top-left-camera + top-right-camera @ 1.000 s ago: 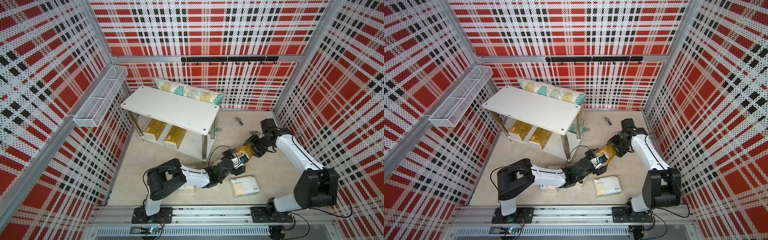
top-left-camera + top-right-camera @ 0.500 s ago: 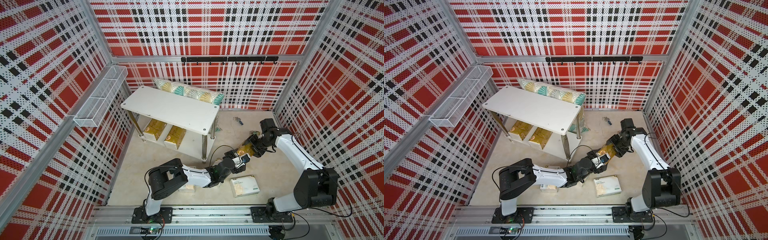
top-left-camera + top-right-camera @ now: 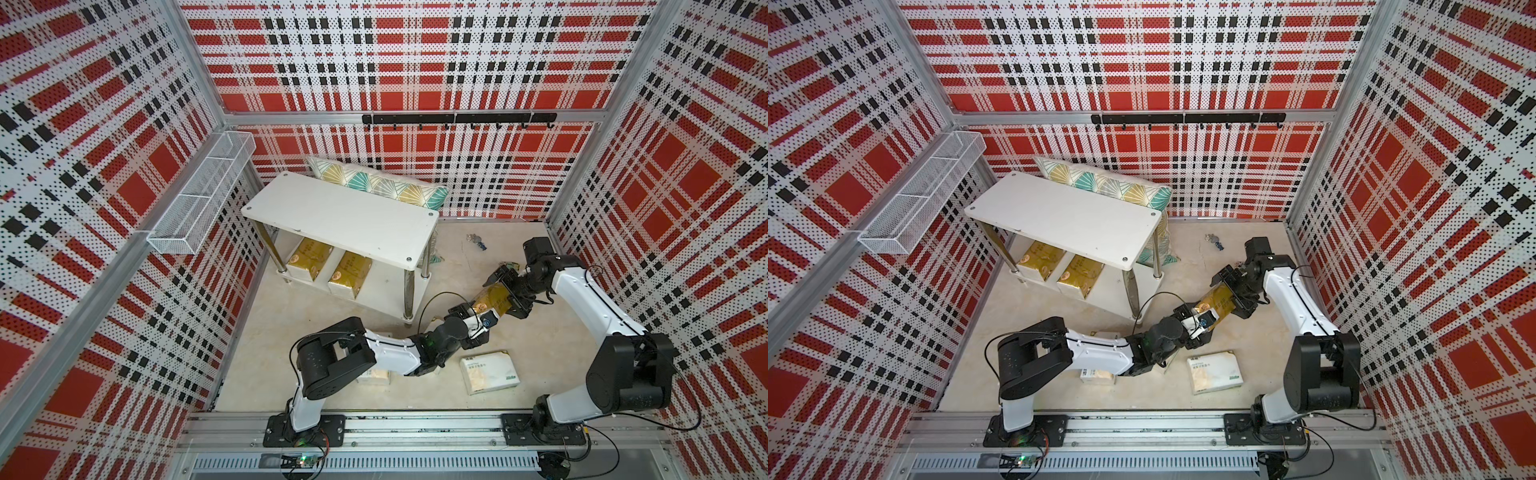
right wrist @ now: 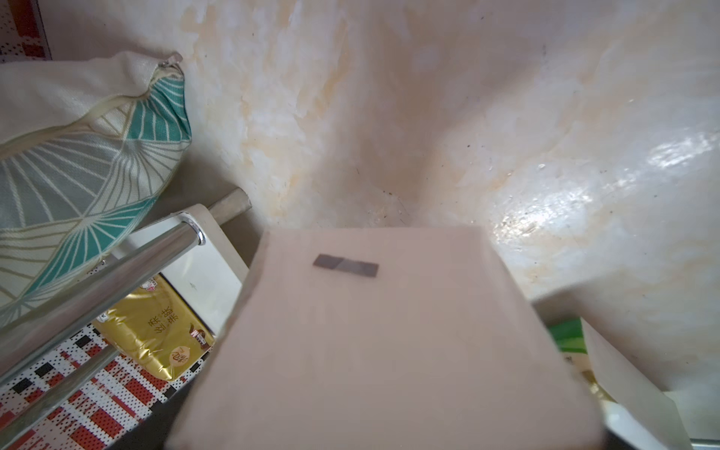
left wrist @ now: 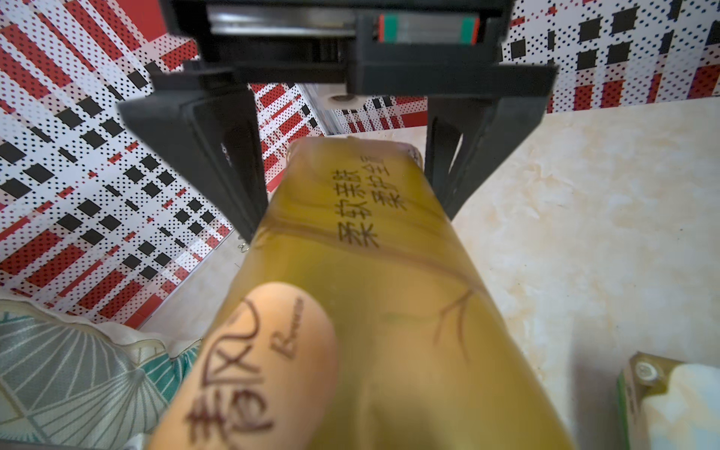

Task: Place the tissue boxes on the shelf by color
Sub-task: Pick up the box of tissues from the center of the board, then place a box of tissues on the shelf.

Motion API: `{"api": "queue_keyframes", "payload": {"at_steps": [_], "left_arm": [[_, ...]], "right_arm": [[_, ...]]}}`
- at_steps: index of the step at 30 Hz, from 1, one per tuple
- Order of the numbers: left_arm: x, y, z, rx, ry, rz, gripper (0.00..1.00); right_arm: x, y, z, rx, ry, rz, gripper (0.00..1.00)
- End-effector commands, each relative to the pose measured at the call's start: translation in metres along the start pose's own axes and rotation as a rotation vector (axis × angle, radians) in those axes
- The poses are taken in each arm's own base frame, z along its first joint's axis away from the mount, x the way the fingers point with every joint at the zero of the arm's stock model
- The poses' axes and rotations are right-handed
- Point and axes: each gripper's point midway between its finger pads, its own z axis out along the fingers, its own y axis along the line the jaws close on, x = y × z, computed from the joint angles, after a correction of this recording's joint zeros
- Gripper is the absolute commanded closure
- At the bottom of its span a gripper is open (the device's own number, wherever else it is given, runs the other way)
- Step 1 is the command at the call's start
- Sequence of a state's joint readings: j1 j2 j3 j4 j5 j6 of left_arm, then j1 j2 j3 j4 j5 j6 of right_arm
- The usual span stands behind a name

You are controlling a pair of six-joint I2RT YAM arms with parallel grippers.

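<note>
Tissue boxes (image 3: 349, 270) partly sorted: two gold on the lower tier of the shelf (image 3: 340, 216); third gold pack (image 3: 492, 298) beside it, clamped in my left gripper (image 3: 475, 315), my right gripper (image 3: 506, 294) released around it. White packs (image 3: 490, 372) lie unshelved before it.

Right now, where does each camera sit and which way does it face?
Top views: overhead, facing down on the white two-tier shelf and beige floor; left arm and right arm show whole.
Left wrist: on left arm, facing along the shiny gold tissue pack toward right arm's open jaws.
Right wrist: on right arm, facing the floor past a blurred pale block; no arm clearly shows.
Shared: both wrist views catch the teal-patterned pillow.
</note>
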State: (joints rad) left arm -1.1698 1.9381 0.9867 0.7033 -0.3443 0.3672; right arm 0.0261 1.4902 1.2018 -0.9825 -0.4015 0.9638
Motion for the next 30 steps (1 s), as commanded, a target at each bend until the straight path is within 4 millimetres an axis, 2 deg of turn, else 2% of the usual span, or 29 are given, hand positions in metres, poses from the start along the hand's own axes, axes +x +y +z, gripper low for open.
{"api": "queue_keyframes", "payload": {"at_steps": [1,4,9,15,19,24,30], "left_arm": [[-0.023,0.015,-0.009,-0.024,-0.065,-0.050,0.24],[-0.024,0.023,-0.011,-0.045,-0.064,-0.067,0.24],[-0.037,0.032,-0.021,-0.045,-0.089,-0.128,0.23],[-0.061,0.043,-0.046,0.012,-0.086,-0.308,0.23],[-0.067,0.036,-0.072,0.074,-0.081,-0.378,0.23],[-0.063,0.027,-0.099,0.081,-0.034,-0.392,0.23],[-0.047,0.034,-0.129,0.058,0.053,-0.469,0.24]], "right_arm": [[-0.017,-0.003,-0.012,0.018,-0.043,0.009,0.00],[-0.025,-0.010,-0.018,0.055,-0.064,0.010,0.00],[-0.045,-0.019,-0.025,0.081,-0.134,-0.001,0.00],[-0.084,-0.029,-0.044,0.173,-0.329,-0.055,0.00],[-0.099,-0.032,-0.043,0.184,-0.396,-0.072,0.00],[-0.108,-0.035,-0.031,0.170,-0.397,-0.066,0.00],[-0.116,-0.035,-0.026,0.157,-0.408,-0.069,0.00]]}}
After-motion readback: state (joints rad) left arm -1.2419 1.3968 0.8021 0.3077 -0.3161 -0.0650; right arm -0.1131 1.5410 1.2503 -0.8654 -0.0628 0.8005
